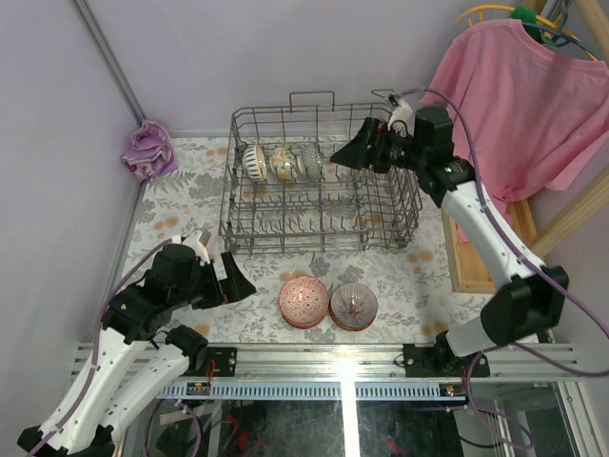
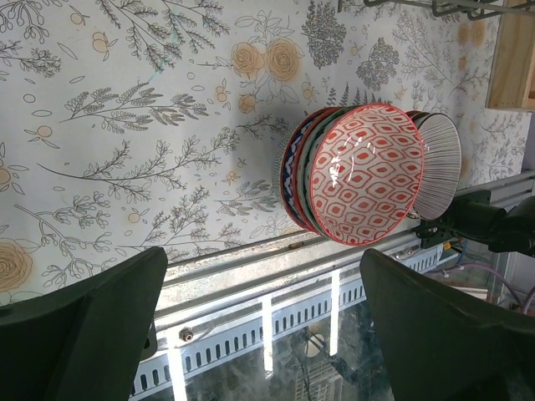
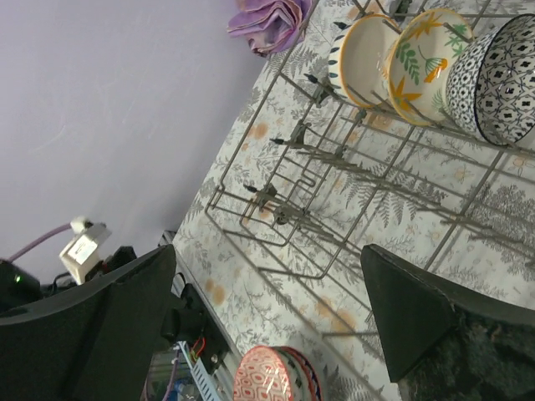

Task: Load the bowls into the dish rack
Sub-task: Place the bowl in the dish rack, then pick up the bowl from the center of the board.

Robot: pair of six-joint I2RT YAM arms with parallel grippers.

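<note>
Right of L claw (image 1: pixel 240 279), apart: stacked bowls (image 1: pixel 328 303).

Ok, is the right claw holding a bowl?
Empty and open. The right claw has its fingers spread wide in its wrist view, the dish rack, tablecloth and red-patterned bowl stack showing between them.

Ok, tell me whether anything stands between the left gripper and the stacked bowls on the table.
Nothing visible does. Only bare floral tablecloth lies between the open left gripper and the red-patterned bowl stack; the grey-striped bowl sits on its far side.
</note>
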